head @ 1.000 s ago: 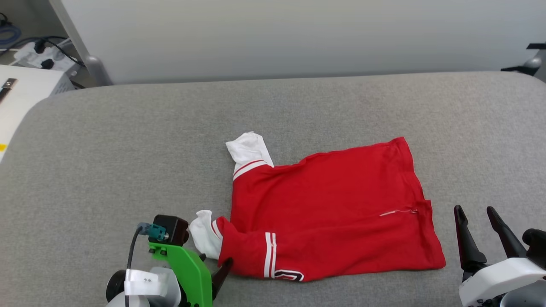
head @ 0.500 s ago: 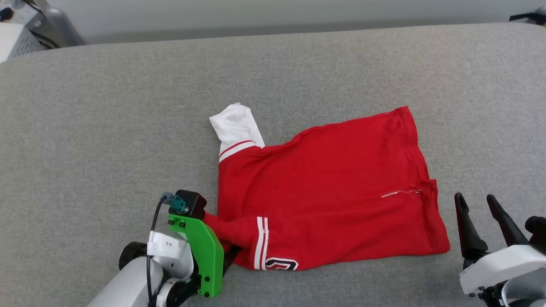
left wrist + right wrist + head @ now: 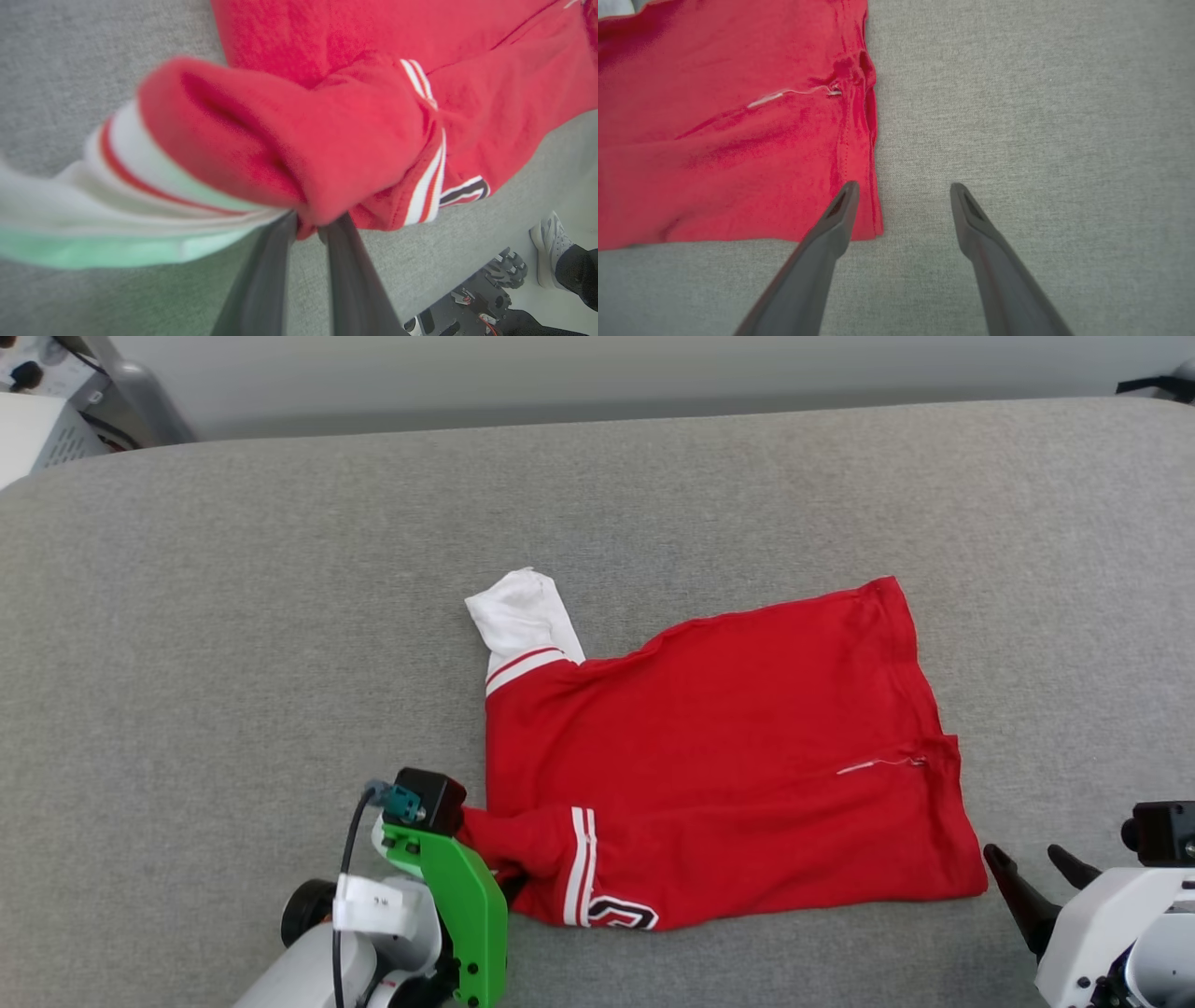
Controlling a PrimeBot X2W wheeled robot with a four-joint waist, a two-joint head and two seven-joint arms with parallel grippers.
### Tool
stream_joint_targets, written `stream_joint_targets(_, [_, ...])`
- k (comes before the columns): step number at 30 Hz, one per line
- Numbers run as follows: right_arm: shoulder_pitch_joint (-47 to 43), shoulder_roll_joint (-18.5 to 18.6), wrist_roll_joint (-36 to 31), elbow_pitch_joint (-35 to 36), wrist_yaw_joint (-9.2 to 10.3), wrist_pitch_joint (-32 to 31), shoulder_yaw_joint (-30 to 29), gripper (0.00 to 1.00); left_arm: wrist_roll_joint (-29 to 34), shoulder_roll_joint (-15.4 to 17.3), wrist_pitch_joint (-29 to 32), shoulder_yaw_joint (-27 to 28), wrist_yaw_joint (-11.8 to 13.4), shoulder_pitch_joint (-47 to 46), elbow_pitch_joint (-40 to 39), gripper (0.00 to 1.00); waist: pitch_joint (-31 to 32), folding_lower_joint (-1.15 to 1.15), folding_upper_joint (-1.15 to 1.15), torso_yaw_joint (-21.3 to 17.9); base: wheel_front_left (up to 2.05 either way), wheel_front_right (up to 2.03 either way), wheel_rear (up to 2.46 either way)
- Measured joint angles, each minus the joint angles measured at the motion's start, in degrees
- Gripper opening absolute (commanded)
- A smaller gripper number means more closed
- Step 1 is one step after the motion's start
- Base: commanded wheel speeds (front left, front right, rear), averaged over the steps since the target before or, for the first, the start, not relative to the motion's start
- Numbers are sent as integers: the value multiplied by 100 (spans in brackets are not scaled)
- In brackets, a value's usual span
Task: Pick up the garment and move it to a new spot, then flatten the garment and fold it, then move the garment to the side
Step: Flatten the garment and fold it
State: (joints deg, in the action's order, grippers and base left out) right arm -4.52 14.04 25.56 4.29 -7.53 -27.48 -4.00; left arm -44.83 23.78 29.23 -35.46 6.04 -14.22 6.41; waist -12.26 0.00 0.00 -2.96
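Left wrist view: left claw (image 3: 314,225) pinches the garment (image 3: 355,140) by a sleeve; right wrist view: right claw (image 3: 904,185) gapes beside its hem.

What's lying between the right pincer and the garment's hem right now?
Only bare grey cushion. The right wrist view shows the open right pincer at the garment hem's near corner, partly overlapping the red edge in that view.
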Motion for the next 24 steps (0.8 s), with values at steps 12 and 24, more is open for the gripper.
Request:
stream_joint_targets(12, [613,513,536,-821,3,-1085,770,100,102,202,-197,53,196,270,-1048,0,-149,0,0,446,0,0,0])
stream_joint_targets(24, [678,528,887,-933,8,-1326,826,0,109,214,-399,35,152,366,-895,0,-104,0,0,599,0,0,0])
